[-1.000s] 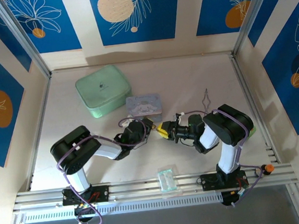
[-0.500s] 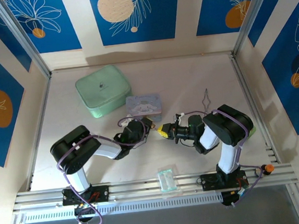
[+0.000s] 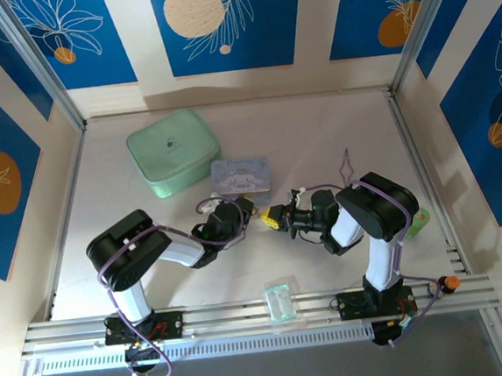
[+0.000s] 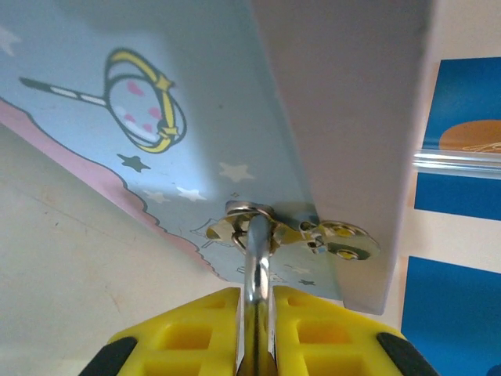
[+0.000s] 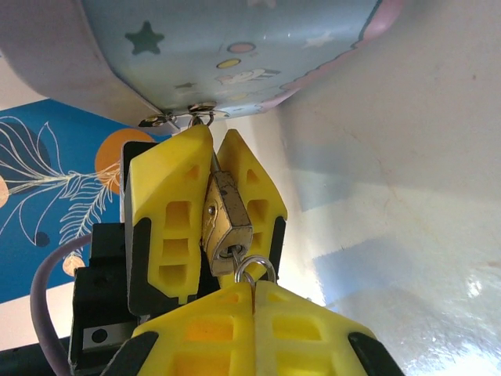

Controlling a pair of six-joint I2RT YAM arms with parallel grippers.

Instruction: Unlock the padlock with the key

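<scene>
In the right wrist view the small brass padlock (image 5: 225,215) hangs from the hasp of the pale-blue cartoon box (image 5: 235,47). It is pinched between the left gripper's yellow fingers (image 5: 168,211). The thin silver key (image 5: 236,254) sits in its keyhole, with a small ring (image 5: 255,268) on it. My right gripper (image 5: 254,301) is shut on the key's head. In the left wrist view my left gripper (image 4: 257,345) is shut on the padlock's silver shackle (image 4: 257,274), which runs through the hasp (image 4: 250,223). From above, the left gripper (image 3: 251,212) and right gripper (image 3: 275,215) meet tip to tip in front of the box (image 3: 241,176).
A mint-green case (image 3: 173,151) lies behind and left of the box. A small clear plastic container (image 3: 280,301) rests on the front rail. A thin wire piece (image 3: 348,166) stands at the right, and a green object (image 3: 419,220) lies past the right arm.
My right gripper has closed on the key and edged slightly left toward the padlock. The left arm has held still.
</scene>
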